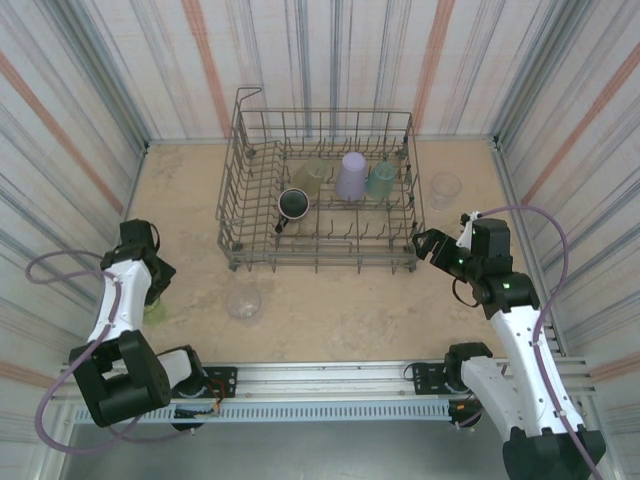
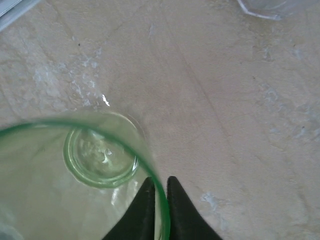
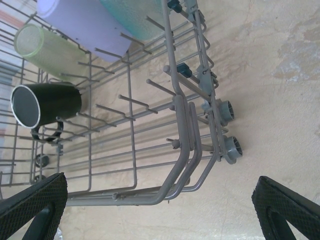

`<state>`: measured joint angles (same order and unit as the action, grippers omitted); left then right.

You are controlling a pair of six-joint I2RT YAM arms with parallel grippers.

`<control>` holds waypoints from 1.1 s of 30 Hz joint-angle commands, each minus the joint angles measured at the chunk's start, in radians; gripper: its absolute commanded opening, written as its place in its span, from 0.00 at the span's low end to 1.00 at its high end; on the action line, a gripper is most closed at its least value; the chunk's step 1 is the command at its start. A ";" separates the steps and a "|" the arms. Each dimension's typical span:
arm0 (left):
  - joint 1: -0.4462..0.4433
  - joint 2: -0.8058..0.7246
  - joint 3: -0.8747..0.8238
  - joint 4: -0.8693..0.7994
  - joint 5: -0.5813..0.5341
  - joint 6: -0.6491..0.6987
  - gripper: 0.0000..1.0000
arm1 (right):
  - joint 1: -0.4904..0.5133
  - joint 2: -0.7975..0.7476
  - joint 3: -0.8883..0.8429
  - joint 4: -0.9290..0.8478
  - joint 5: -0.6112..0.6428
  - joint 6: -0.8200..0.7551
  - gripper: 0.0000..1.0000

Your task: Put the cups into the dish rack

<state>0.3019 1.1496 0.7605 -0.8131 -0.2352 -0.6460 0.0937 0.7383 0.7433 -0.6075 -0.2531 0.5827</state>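
Clamps left claw (image 2: 160, 180) on wall of green cup (image 2: 100, 156), one finger inside, presumably for lifting to dish rack (image 1: 232, 200); holds right claw (image 1: 426, 244) wide apart.

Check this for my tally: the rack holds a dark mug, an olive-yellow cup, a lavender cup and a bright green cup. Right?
No: the fourth one in the dish rack is the teal cup, not a bright green one, as the top external view shows. The dark mug, olive-yellow cup and lavender cup are there.
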 commanded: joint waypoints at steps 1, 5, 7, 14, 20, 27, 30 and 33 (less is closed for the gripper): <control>0.010 0.001 -0.020 -0.004 0.008 -0.002 0.01 | 0.008 -0.013 0.001 -0.018 0.020 -0.027 0.99; 0.010 -0.016 -0.029 -0.004 0.034 0.000 0.00 | 0.008 -0.015 0.001 -0.020 0.018 -0.026 0.99; 0.010 -0.036 -0.033 0.001 0.053 0.003 0.00 | 0.009 -0.018 -0.001 -0.023 0.018 -0.025 0.99; 0.008 -0.100 -0.028 0.068 0.229 0.114 0.00 | 0.008 -0.031 -0.011 -0.020 0.004 -0.008 0.99; 0.008 -0.108 0.001 0.052 0.271 0.131 0.00 | 0.008 -0.042 -0.011 -0.026 -0.003 0.008 0.99; 0.008 -0.133 0.085 0.018 0.311 0.187 0.00 | 0.011 -0.009 -0.007 -0.034 -0.014 0.013 0.99; 0.008 -0.164 0.103 0.019 0.333 0.211 0.00 | 0.018 0.008 -0.004 -0.014 -0.020 0.029 0.99; 0.009 -0.172 0.128 0.008 0.345 0.221 0.00 | 0.029 0.023 0.011 0.003 -0.018 0.047 0.99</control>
<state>0.3077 0.9966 0.8486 -0.7807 0.0772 -0.4671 0.1093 0.7536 0.7368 -0.6117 -0.2619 0.5991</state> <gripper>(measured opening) 0.083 0.989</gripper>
